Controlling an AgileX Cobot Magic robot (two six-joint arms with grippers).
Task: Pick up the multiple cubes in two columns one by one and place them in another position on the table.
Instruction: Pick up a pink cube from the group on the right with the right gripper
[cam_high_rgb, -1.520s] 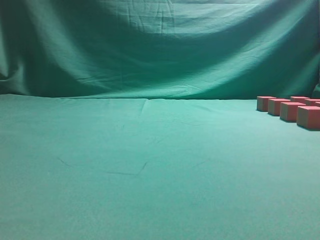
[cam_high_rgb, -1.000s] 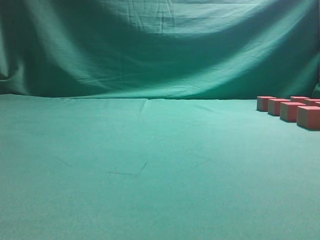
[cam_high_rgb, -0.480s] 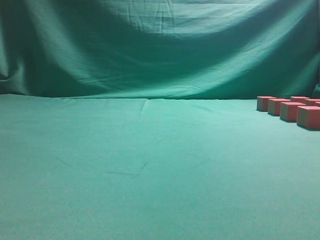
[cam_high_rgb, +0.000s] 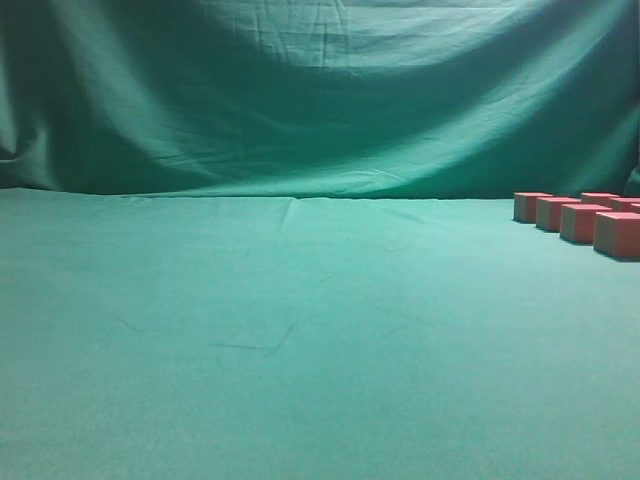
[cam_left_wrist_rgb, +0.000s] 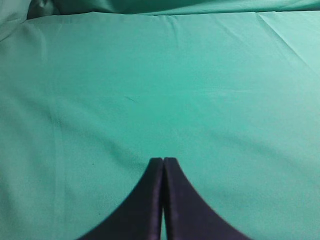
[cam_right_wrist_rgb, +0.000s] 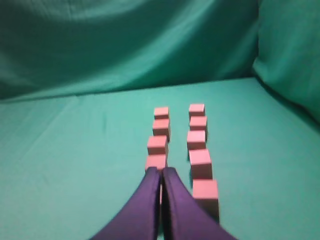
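right gripper (cam_right_wrist_rgb: 161, 172) pinched tight shut, holding nothing, near the closest of the cubes (cam_right_wrist_rgb: 177, 143), two columns far right on the table (cam_high_rgb: 300, 330), left gripper (cam_left_wrist_rgb: 163, 161) shut too, nothing moved since before

I'm working in what looks like a staged lab or recording setup rather than a home or shop: the counter (cam_high_rgb: 300, 330) is covered wall to wall in creased green cloth, and a wrinkled green cloth backdrop (cam_high_rgb: 320, 100) hangs behind it. The only props I see are plain reddish-pink cubes (cam_right_wrist_rgb: 199, 150) lined up in two columns.
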